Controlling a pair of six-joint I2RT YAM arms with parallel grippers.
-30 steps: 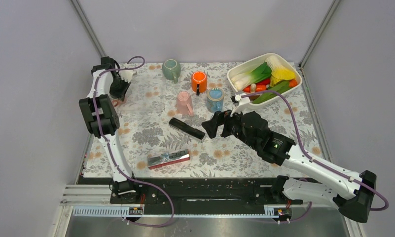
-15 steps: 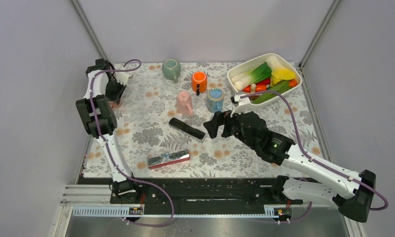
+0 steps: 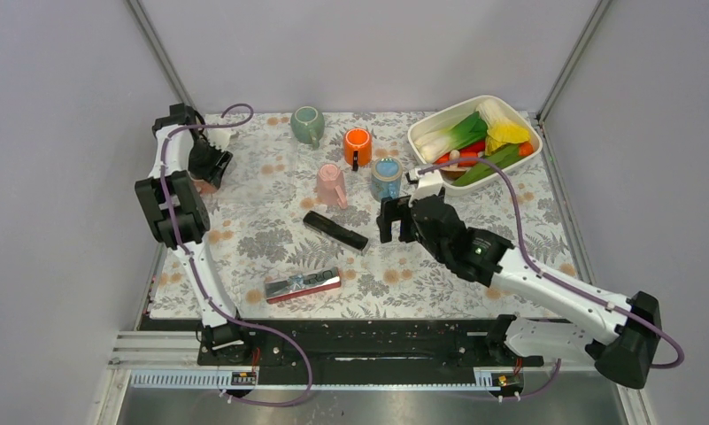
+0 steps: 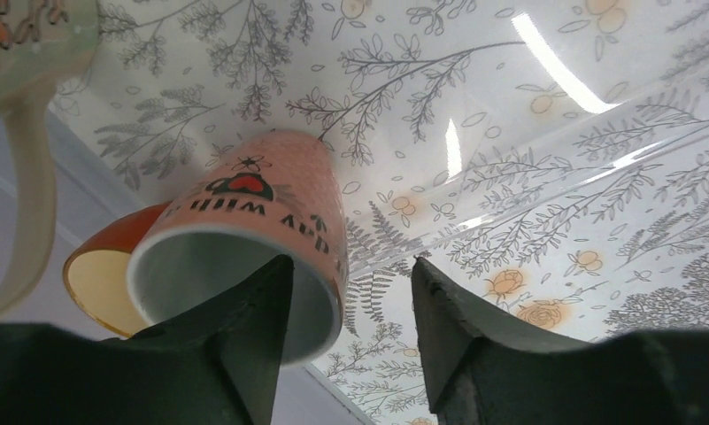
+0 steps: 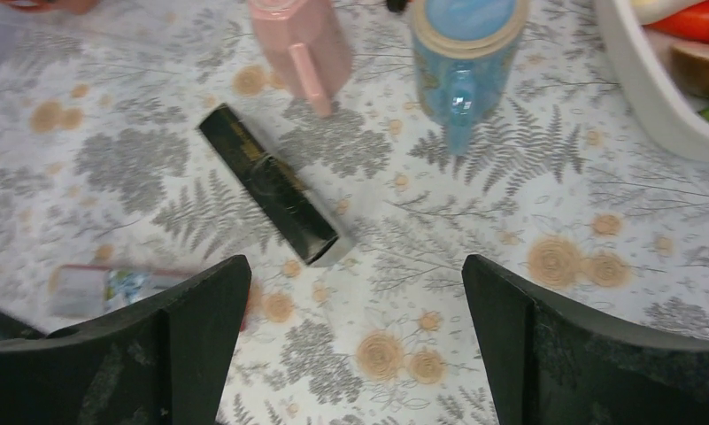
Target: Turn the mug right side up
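A salmon mug with dark lettering (image 4: 262,195) fills the left wrist view, its mouth turned toward the camera. My left gripper (image 4: 350,266) is open. One finger is inside the mug's mouth and the other is outside, clear of the wall. In the top view this gripper (image 3: 211,166) is at the table's far left edge and hides most of the mug (image 3: 202,184). A pale pink mug (image 3: 331,184) stands mid-table, apparently mouth down, and also shows in the right wrist view (image 5: 302,40). My right gripper (image 3: 386,221) is wide open and empty above the cloth (image 5: 355,266).
A cream mug (image 4: 23,53) and an orange one (image 4: 94,283) crowd the salmon mug. A blue mug (image 3: 386,179), an orange mug (image 3: 357,146) and a green mug (image 3: 307,125) stand behind. A black box (image 3: 335,230), a red packet (image 3: 302,285) and a vegetable tub (image 3: 439,115) are nearby.
My left gripper has shifted slightly at the far left edge and now covers the cream mug. My right gripper has turned and moved a little toward the blue mug.
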